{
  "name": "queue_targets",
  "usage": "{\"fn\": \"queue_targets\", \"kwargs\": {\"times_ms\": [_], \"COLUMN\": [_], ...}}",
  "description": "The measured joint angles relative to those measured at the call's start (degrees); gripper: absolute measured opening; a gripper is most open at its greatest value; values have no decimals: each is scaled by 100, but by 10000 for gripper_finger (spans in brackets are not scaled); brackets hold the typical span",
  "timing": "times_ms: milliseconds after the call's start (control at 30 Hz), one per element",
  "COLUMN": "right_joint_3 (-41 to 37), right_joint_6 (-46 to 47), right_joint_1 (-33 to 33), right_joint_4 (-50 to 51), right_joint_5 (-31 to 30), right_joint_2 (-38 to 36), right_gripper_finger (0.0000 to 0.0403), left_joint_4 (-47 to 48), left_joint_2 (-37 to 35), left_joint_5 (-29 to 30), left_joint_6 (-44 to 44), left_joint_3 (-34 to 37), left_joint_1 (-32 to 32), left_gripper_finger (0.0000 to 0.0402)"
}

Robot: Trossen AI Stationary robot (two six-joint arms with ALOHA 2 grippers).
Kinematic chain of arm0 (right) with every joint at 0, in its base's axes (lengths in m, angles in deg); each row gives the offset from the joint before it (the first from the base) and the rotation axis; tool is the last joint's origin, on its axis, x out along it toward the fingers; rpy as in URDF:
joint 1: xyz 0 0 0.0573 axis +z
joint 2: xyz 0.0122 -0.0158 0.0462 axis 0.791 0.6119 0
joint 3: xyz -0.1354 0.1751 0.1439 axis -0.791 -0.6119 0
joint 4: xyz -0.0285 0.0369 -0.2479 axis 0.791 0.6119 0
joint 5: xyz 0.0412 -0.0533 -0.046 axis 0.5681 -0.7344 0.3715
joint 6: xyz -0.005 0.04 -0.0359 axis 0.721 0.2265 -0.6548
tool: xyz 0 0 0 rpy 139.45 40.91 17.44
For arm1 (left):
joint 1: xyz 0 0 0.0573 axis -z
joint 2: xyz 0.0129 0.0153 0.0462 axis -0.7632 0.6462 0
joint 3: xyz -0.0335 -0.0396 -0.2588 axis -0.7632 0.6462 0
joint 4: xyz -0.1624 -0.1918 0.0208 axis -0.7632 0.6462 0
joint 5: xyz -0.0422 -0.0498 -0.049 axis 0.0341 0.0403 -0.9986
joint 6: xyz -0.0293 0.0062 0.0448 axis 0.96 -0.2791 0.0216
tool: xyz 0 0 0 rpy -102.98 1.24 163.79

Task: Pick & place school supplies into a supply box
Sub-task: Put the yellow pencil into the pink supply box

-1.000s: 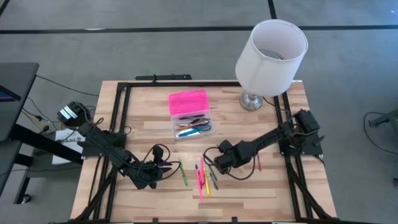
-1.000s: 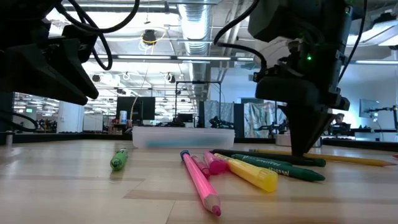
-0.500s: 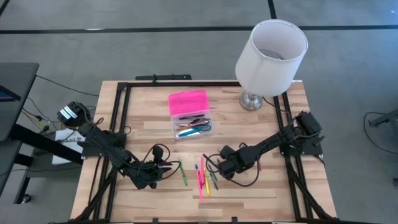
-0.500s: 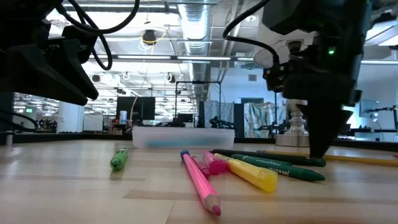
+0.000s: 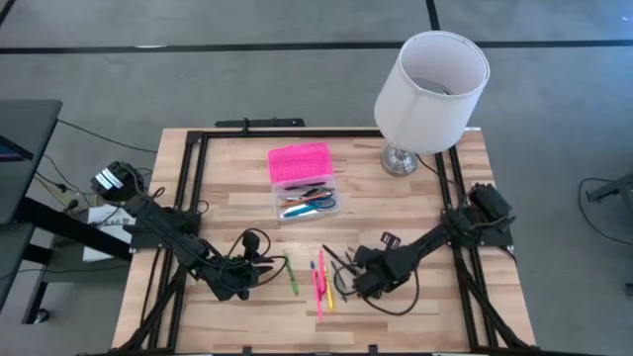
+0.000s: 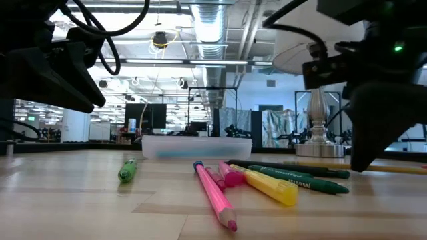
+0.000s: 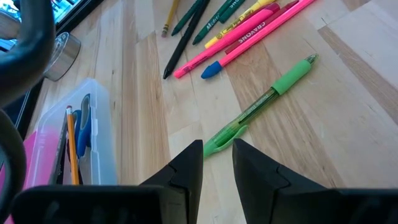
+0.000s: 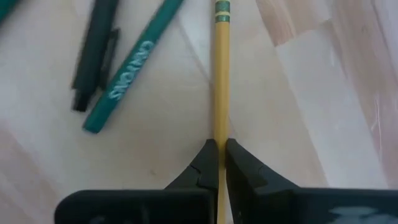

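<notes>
The right gripper (image 8: 217,155) is low on the table at lower centre-right of the high view, its fingers pinched on a yellow pencil (image 8: 220,74); it should lift straight up so the green crayon (image 8: 130,68) beside it stays put. The supply box (image 5: 306,195) lies open above centre, pens inside; the left gripper (image 7: 217,163), fingers narrowly parted, waits by a green pen (image 7: 261,106).

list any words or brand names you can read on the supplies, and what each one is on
"CRAYONS" on the green crayon beside the yellow pencil that the right gripper is shut on.
"CRAYONS" on the dark pink crayon, left wrist view.
Print on the yellow marker, the dark green marker and the green pen: too small to read.
</notes>
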Motion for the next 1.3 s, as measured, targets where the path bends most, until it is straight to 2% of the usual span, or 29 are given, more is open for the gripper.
{"fn": "queue_targets", "kwargs": {"times_ms": [267, 500, 733, 1067, 1300], "right_joint_3": [12, 23, 29, 34, 34], "right_joint_6": [-155, -169, -569, -1357, -3111], "right_joint_1": [404, 656, 692, 192, -527], "right_joint_4": [164, 458, 490, 323, -941], "right_joint_5": [-840, -1843, -2987, -4178, -4529], "right_joint_2": [-9, -20, -28, -33, -35], "right_gripper_finger": [0, 0, 0, 0, 0], "left_joint_4": [0, -2, -2, 0, 5], "left_joint_2": [0, 0, 1, 0, 0], "left_joint_5": [0, 0, 2, 2, 0], "left_joint_6": [0, 0, 0, 0, 0], "left_joint_3": [-2, -1, -1, 0, -1], "left_joint_1": [2, 2, 1, 2, 2], "left_gripper_finger": [83, 83, 83, 83, 83]}}
